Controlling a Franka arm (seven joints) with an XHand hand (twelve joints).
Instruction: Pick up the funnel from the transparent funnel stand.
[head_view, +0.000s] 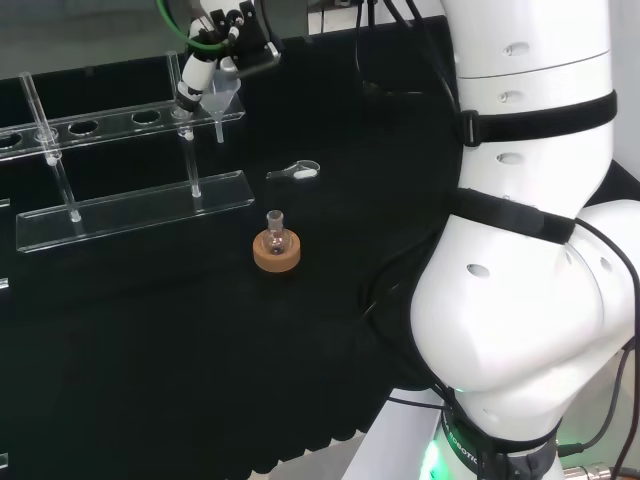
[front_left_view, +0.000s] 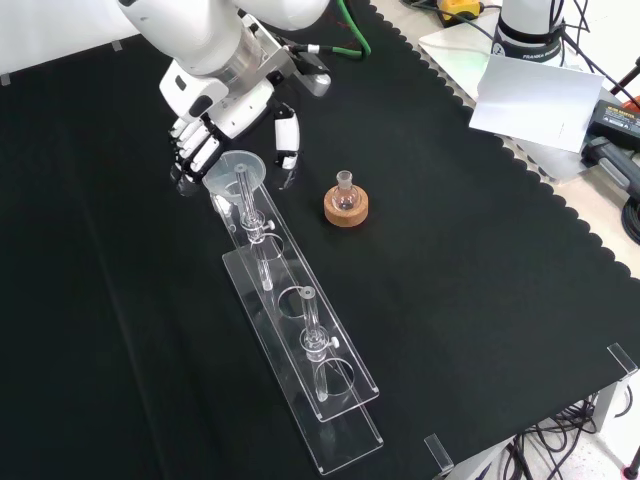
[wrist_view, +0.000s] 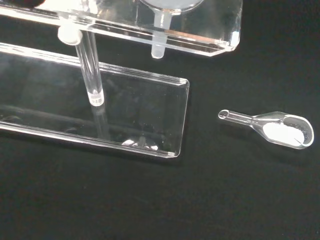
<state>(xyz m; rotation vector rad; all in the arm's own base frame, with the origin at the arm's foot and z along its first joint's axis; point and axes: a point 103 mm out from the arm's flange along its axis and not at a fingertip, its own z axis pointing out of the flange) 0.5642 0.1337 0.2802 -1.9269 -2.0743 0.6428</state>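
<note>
**Funnel sits in the stand's end hole, right under the robot hand**

Closest to the front camera is the near end of the transparent funnel stand (front_left_view: 300, 345), a clear two-tier rack running away from me along the black counter (front_left_view: 480, 260). At its far end I see the funnel (front_left_view: 237, 172) seated in the last hole, mouth up, stem pointing straight down through the top plate. In the wrist view that stem (wrist_view: 158, 35) hangs plumb below the plate, so I judge the lift must go straight up along that vertical axis.

From the front view, the robot hand (front_left_view: 205, 135) hovers just beyond and above the funnel, its fingers (front_left_view: 192, 150) on the view's left of the rim and the thumb (front_left_view: 287, 135) on the right. They look relaxed and spread around the bowl; I cannot see any of them touching it, so I read it as not yet holding anything.

Off to the side stand a small flask on a cork ring (front_left_view: 346, 204) and a glass scoop (wrist_view: 277, 127), both well apart from the funnel.
</note>
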